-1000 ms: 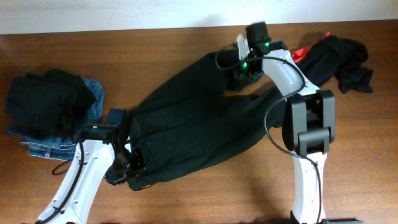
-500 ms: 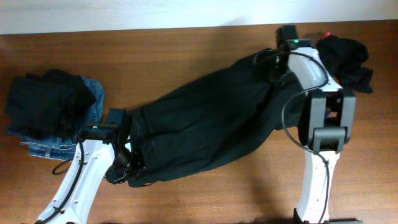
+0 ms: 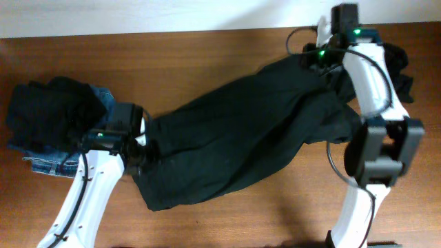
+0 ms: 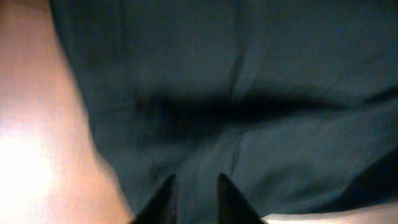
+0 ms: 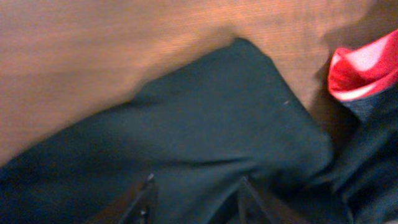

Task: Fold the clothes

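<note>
Right, the large black garment [image 3: 241,138] lies spread on a slant across the middle of the wooden table [image 3: 207,55], one end low toward the left arm, the other up at the far right edge. The left gripper [image 4: 194,190] sits over the cloth's left end. Its wrist camera shows two dark fingertips standing a small way apart, creased fabric visible in the gap and nothing pinched between them. Bare wood shows just to the left of that edge.

Over on the other side, the right gripper [image 5: 198,193] hovers above the garment's far corner with its fingers well apart and nothing in their grasp. The rounded corner of black cloth lies on the wood ahead of them. Just beside that corner, a red-edged piece [image 5: 364,68] peeks in, bright red against more dark fabric.

At the table's left end there's a heap, with a crumpled black garment [image 3: 48,114] on top of blue denim jeans [image 3: 58,164], close to the left arm but apart from the big piece.
</note>
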Controlling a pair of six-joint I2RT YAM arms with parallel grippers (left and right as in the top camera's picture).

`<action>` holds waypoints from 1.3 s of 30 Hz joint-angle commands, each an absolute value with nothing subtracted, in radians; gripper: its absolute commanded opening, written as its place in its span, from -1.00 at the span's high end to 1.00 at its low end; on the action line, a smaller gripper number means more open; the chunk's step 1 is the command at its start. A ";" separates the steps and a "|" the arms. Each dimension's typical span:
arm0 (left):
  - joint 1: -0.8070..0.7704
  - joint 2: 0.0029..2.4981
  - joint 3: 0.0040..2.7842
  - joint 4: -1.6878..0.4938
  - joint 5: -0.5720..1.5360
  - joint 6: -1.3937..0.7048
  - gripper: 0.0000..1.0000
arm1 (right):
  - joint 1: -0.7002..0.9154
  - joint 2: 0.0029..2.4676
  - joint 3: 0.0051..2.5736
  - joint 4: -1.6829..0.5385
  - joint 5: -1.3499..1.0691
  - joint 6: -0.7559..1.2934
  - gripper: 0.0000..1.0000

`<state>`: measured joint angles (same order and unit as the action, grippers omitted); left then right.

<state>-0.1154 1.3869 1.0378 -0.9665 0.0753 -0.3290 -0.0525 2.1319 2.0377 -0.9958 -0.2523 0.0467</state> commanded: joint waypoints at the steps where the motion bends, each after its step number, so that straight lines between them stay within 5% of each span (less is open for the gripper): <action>1: -0.109 1.384 1.064 -0.868 0.066 -0.221 0.49 | -0.034 2.041 2.059 -1.042 -0.315 0.038 -0.01; 5: -0.109 1.478 1.064 -0.772 0.067 -0.203 0.51 | -0.017 2.027 2.059 -1.135 -0.315 0.038 -0.01; 13: -0.109 1.802 1.064 -0.596 0.123 -0.203 0.99 | 0.000 2.028 2.059 -1.205 -0.314 0.030 -0.01; 27: -0.109 2.200 1.338 -0.254 0.123 -0.184 0.99 | 0.000 2.028 2.059 -1.216 -0.314 0.032 0.00; 34: -0.106 2.299 1.668 -0.304 0.115 -0.125 0.89 | 0.000 2.028 2.059 -1.220 -0.311 0.038 0.00; 39: -0.081 2.300 1.911 -0.556 0.026 -0.125 0.85 | -0.001 2.032 2.059 -1.274 -0.201 0.042 -0.12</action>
<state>-0.1047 2.3005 1.7710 -0.4774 0.0841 -0.1516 -0.0055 2.0254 2.0586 -1.2461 -0.2779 0.0444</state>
